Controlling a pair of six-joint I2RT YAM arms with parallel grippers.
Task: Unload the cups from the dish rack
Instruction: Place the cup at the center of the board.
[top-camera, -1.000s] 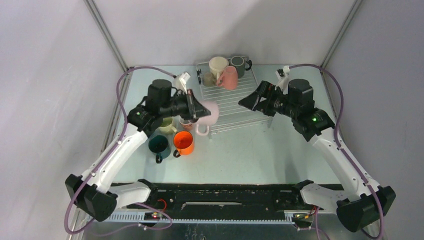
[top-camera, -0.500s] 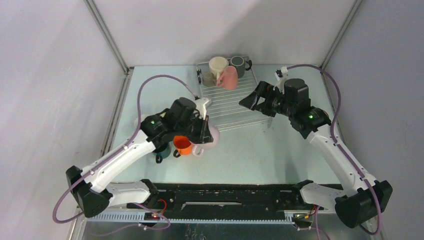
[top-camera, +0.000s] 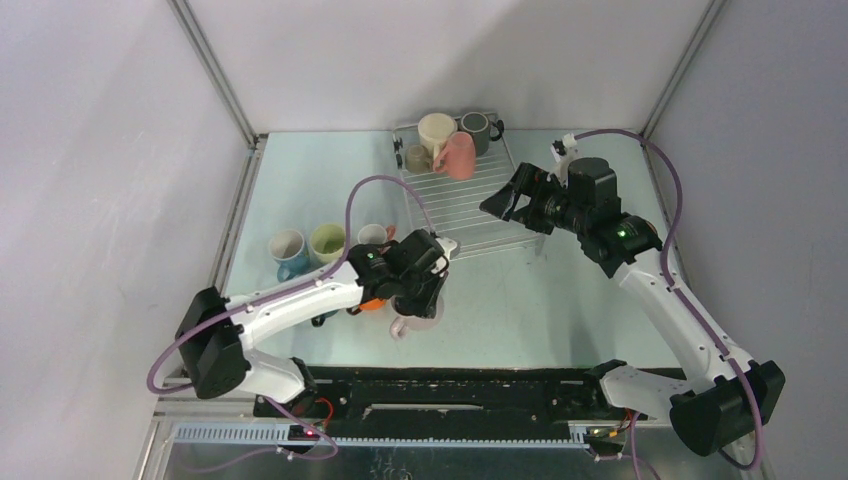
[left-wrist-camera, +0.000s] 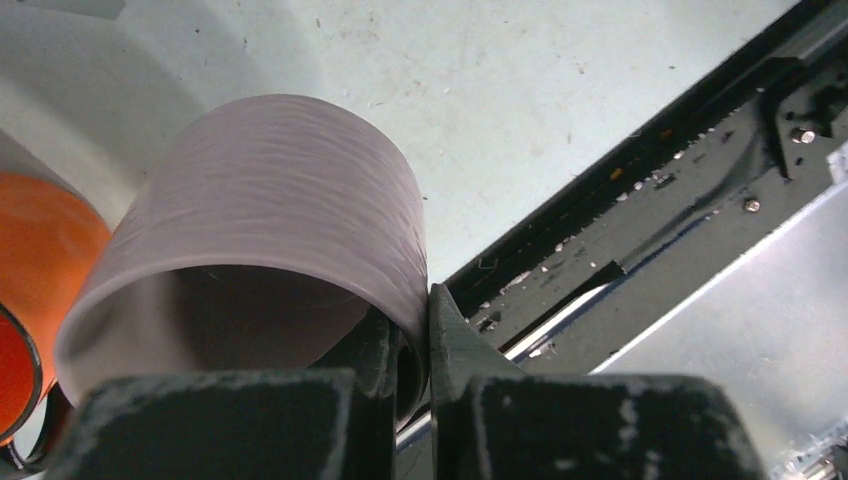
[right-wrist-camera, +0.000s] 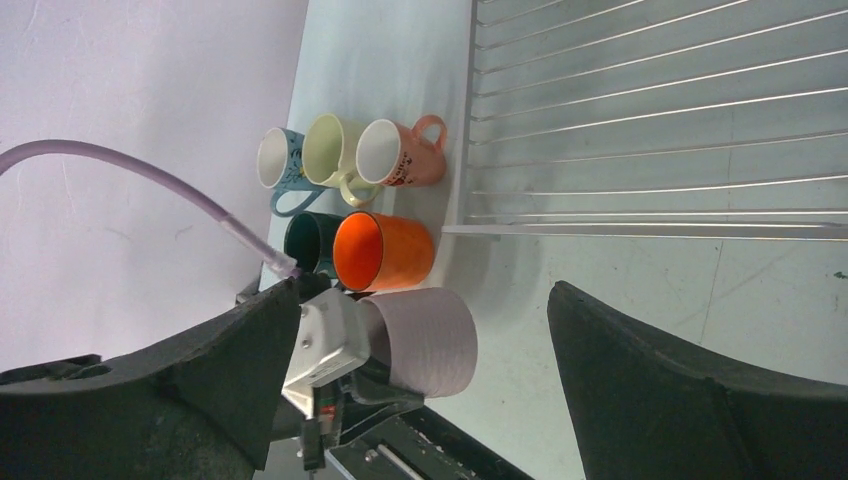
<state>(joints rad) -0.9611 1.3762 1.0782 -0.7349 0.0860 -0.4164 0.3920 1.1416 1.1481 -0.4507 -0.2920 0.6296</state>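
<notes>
1. The left gripper (left-wrist-camera: 428, 300) pinches the wall of a mauve mug (left-wrist-camera: 270, 200). One finger is inside the rim and one outside, with the jaws drawn narrow on the ceramic.
2. The mauve mug hangs tilted just beside an orange mug (right-wrist-camera: 385, 250), near the front of the table (top-camera: 540, 300) and well apart from the dish rack (top-camera: 470, 212). Whether it touches the tabletop cannot be told.
3. Left of the rack, the orange mug is grouped with a dark teal mug (right-wrist-camera: 305, 243), a pale green mug (top-camera: 327, 242), a salmon mug (top-camera: 373, 237) and a blue-patterned mug (top-camera: 288, 250).
4. Four cups crowd the rack's far end: a cream mug (top-camera: 436, 130), a pink mug (top-camera: 458, 155), a grey mug (top-camera: 478, 127) and a small olive mug (top-camera: 415, 158).
5. The right gripper (top-camera: 497, 205) hovers above the rack's right side, jaws spread wide and holding nothing.
</notes>
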